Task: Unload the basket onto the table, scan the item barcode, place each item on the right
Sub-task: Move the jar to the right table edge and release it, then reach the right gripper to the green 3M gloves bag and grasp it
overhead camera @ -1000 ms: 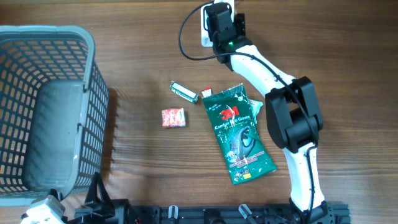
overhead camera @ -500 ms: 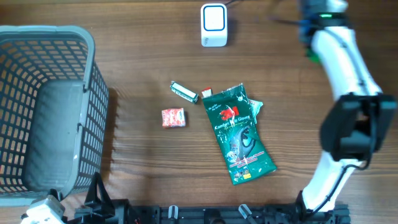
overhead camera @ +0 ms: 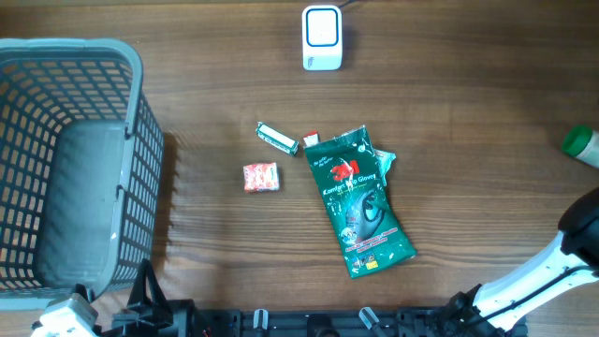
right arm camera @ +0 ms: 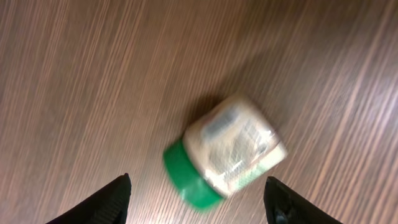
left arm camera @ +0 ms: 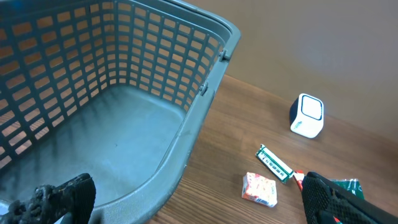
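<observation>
From overhead, the white scanner (overhead camera: pixel 321 37) is sitting at the top centre of the table (overhead camera: pixel 468 84) with its face turned toward me, so anything to be read has to be carried in front of it, and right now nothing is. The green-capped bottle (overhead camera: pixel 582 145) is lying on its side at the far right edge, well apart from the scanner. I'm taking it as the item in play, because the right arm (overhead camera: pixel 576 248) is curving through the lower right corner near it. The glove packet (overhead camera: pixel 360 201), the gum stick (overhead camera: pixel 277 138) and the little red packet (overhead camera: pixel 261 177) are lying in the middle, and the grey basket (overhead camera: pixel 65 159) is filling the left side, probably for things once read. Over to the left wrist: the left gripper (left arm camera: pixel 196 190) is hanging above the basket's near rim, fingers spread to the bottom corners of the frame and holding nothing, apparently parked out of the way. Now the right wrist: the right gripper (right arm camera: pixel 198 194) is looking straight down on the bottle, which is lying slantwise on the wood mid-frame, cap toward the lower left, label blurred. The fingertips (right arm camera: pixel 118 194) are standing wide apart at the bottom edge, clamping nothing. Whether a barcode is facing up, I can't tell.
</observation>
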You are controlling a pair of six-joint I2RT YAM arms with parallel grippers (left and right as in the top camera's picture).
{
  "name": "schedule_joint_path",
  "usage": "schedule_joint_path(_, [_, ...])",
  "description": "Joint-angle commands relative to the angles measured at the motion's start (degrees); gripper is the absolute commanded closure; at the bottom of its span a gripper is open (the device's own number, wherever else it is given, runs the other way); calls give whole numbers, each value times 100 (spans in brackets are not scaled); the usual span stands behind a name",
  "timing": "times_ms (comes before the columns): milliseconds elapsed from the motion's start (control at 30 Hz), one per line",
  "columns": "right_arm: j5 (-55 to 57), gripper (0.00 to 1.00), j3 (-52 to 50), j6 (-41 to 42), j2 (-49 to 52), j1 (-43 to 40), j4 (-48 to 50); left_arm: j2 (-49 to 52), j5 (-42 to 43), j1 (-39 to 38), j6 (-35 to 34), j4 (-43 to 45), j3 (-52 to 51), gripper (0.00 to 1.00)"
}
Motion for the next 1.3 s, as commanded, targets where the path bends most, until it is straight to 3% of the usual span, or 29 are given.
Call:
schedule_joint_path(0, [-306,26,66,245,144,181,-179,-46,46,-28,-7,4,4,0])
schedule_joint_path(167, [-1145,13,72,321,44,208,-348,-48,46,-28,-7,4,4,0])
schedule_joint_path(333, [-3141,12,72,57,-332,501,-811,-48,46,-28,-7,4,4,0])
schedule_joint_path(400, [-3335,12,72,-98,-533,844,-1073,-46,46,-28,-7,4,4,0])
schedule_joint_path(733, [-3180,11,66,-1012,-796,3735,-2396,-48,46,-28,-7,2,4,0])
schedule_joint_path(800, [-2527,7,66,-955,-796,4529,-2723,-46,46,-28,-7,4,4,0])
schedule_joint_path(833, [-2081,0,66,-909,-796,4933,-2874,-46,46,-28,-7,4,4,0])
schedule_joint_path(967, [-1099,0,66,-509,-796,5917,-3366,-48,46,-28,-7,4,4,0])
schedule_joint_path(1133, [-101,0,-118,-490,-800,6819,-3814,-48,46,-28,-7,4,4,0])
schedule_joint_path(1267, [-94,0,-1054,-138,-815,7093,-3467,-48,46,-28,-7,4,4,0])
